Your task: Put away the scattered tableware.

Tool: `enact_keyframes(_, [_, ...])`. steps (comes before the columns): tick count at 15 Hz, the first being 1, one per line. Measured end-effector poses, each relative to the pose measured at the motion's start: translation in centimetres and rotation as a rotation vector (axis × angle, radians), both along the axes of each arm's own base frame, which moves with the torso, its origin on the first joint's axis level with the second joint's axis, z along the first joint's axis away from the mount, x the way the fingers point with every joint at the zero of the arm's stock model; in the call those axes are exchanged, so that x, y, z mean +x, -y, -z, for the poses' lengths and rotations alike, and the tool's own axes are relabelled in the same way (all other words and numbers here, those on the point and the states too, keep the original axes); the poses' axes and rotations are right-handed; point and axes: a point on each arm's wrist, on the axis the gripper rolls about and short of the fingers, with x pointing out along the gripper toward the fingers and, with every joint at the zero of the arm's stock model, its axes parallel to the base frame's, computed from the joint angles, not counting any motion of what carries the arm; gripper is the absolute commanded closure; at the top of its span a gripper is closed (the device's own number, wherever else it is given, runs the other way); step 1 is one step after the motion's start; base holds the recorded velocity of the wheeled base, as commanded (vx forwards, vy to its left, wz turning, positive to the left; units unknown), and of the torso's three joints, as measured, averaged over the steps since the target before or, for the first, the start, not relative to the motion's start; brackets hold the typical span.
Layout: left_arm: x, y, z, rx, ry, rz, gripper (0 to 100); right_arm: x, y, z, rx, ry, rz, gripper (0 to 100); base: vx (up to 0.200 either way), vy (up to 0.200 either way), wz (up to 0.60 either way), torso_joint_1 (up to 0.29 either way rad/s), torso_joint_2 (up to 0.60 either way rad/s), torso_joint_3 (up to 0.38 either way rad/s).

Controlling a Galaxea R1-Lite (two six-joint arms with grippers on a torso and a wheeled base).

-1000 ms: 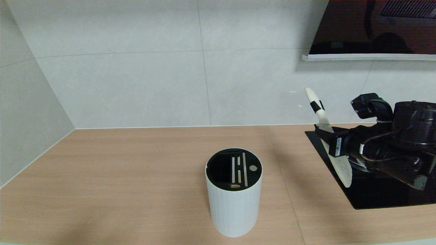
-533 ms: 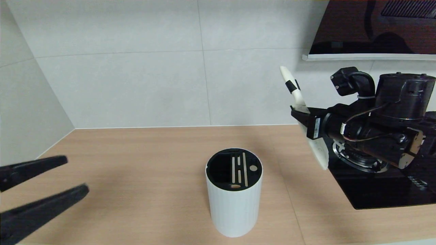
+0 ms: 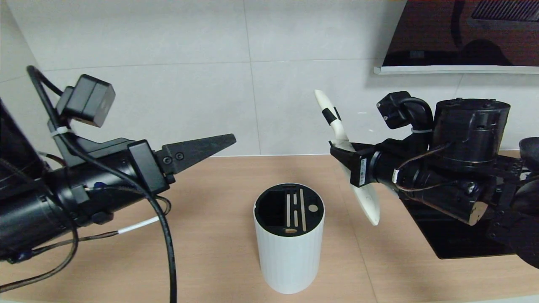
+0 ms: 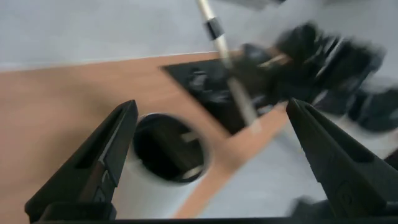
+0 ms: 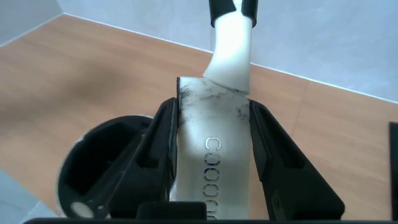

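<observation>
Head view, right jaws: pinching the knife (image 3: 367, 202) by the upper blade, just below the handle.
Knife: white, tilted, handle up toward the wall, tip down; held in the air just right of the holder (image 3: 289, 252), apart from it.
Left jaws: spread wide, holding nothing, raised left of the holder.
Holder: white cylinder, black slotted top, upright on the worktop (image 3: 202, 252).
Hob (image 3: 454, 244): black, right, under the right arm.

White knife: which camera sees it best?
The head view: the white knife shows from handle to tip. The right wrist view cuts off both ends; the left wrist view shows it blurred.
</observation>
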Motion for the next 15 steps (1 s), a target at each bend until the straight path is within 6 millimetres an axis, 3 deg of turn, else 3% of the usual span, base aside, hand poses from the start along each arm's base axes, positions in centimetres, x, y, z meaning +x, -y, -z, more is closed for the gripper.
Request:
enact_keyframes(8, [0.8,4.3,1.0,-0.081,-0.045,0.033,0,-4.2,-3.8,0.3,0.033,-0.032,-0.139,100,0.000,0.000,0.00,0.000,0.00,0.000])
enact_keyframes(15, [2.0,6.8,2.6,-0.099,-0.023,-0.002,0,-6.3,-5.3,0.5,0.042,-0.046,-0.213,100,0.000,0.000,0.00,0.000,0.00,0.000])
